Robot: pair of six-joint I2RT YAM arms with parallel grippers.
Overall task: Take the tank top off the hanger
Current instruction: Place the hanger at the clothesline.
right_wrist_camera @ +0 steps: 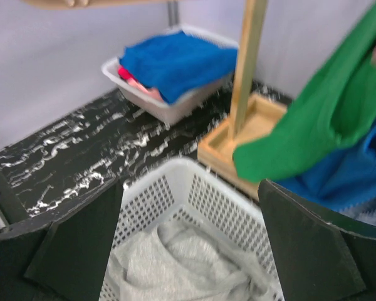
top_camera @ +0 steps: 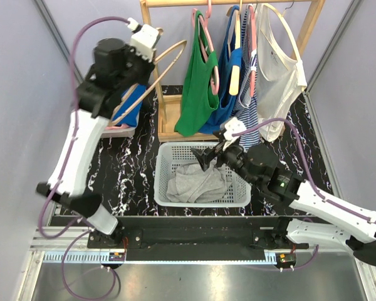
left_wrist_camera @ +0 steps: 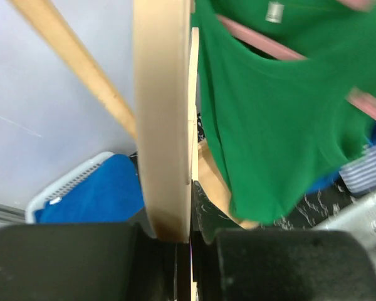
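A grey tank top (top_camera: pixel 197 182) (right_wrist_camera: pixel 175 263) lies crumpled inside the white mesh basket (top_camera: pixel 175 145) (right_wrist_camera: pixel 175 166). Just above the basket's far right part, my right gripper (top_camera: pixel 208 157) (right_wrist_camera: pixel 191 219) stands wide open with nothing between its fingers. High at the back left, my left gripper (top_camera: pixel 151 47) (left_wrist_camera: pixel 185 244) is shut on a bare wooden hanger (top_camera: pixel 169 53) (left_wrist_camera: pixel 163 125). No cloth hangs on that hanger.
A wooden rack (top_camera: pixel 175 133) (right_wrist_camera: pixel 247 69) at the back carries a green top (top_camera: pixel 197 88) (left_wrist_camera: pixel 276 125), blue and striped tops (top_camera: pixel 232 69) and a white top (top_camera: pixel 276 69) on hangers. A small white bin with blue cloth (top_camera: pixel 122 122) (right_wrist_camera: pixel 175 63) sits at the back left.
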